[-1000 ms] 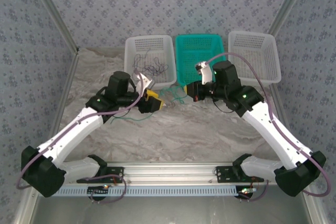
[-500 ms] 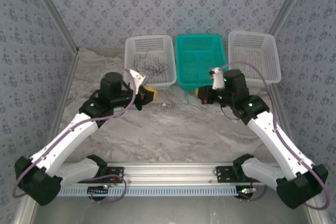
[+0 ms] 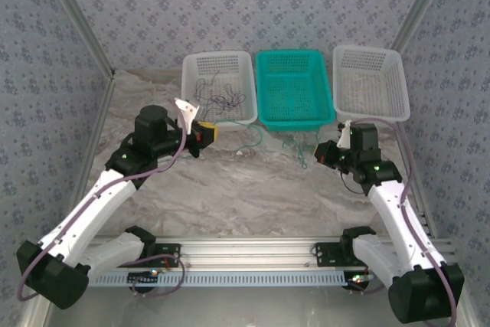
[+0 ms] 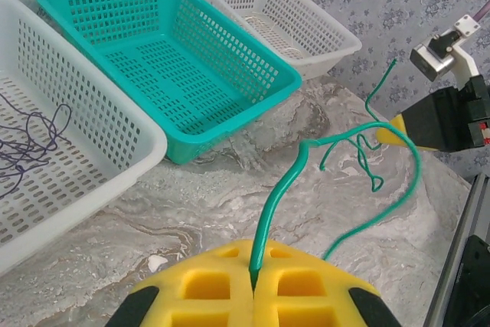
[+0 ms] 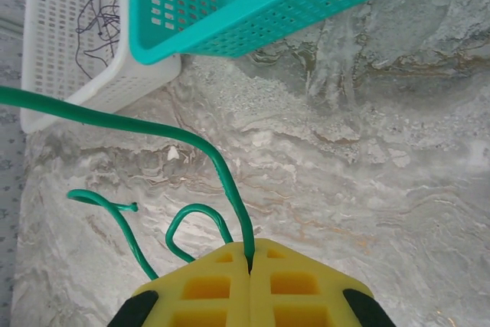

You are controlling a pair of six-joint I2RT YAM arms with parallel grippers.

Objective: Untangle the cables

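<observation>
A thin green cable hangs slack from each of my two grippers in front of the baskets, with loose loops in the right one. My left gripper is shut on one cable, and the strand comes out between the closed yellow pads. My right gripper is shut on the other cable, which leaves the pinched pads and curls in a small loop. That right gripper shows at the far right of the left wrist view. Dark thin cables lie in the left white basket.
Three baskets stand in a row at the back: a white one on the left, a teal one in the middle, a white one on the right. Marbled tabletop lies in front of them. Patterned walls close in both sides.
The two grippers have moved apart from the middle, the left one leftward, the right one rightward and nearer. The left jaws closed on a green cable, which now hangs apart from the one in the right jaws.
</observation>
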